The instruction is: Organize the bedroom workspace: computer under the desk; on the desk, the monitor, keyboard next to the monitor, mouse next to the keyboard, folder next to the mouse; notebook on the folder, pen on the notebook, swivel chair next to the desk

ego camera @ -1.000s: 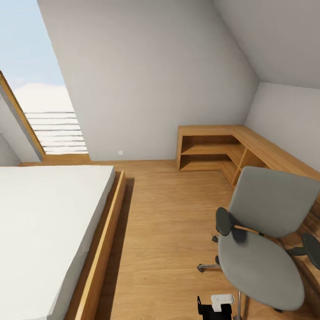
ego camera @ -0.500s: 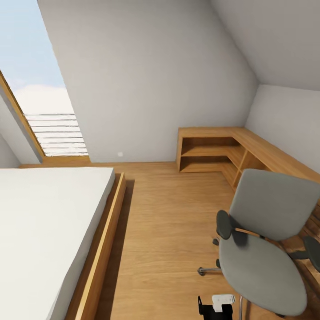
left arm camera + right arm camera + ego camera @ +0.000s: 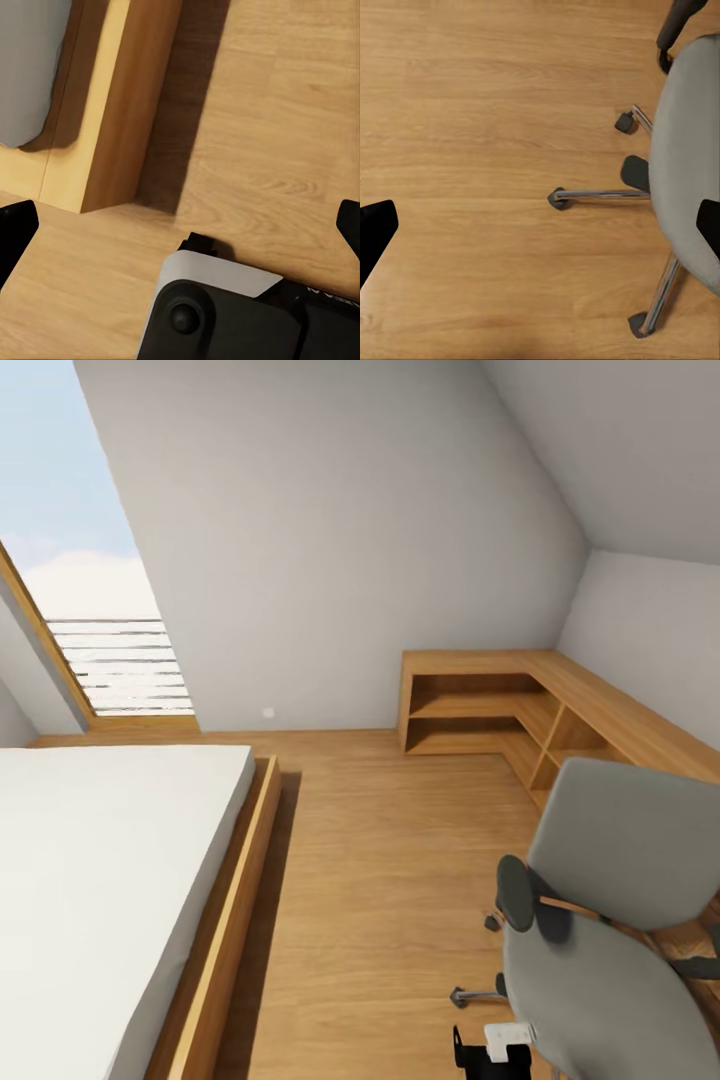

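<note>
One swivel chair — seat bare — beside open wooden shelves.

Grey upholstered swivel chair: seat and tall back plain mid-grey, armrest pads black, star base bright chrome with dark castors in the right wrist view. Warm honey-toned wood plank floor, visible grain lines. White flat mattress on a light golden-wood bed frame. Light-wood L-shaped open shelving unit, same tone as the floor. Walls pale grey-white. Slanted window: pale blue sky, white cloud, white horizontal stripes low down.
</note>
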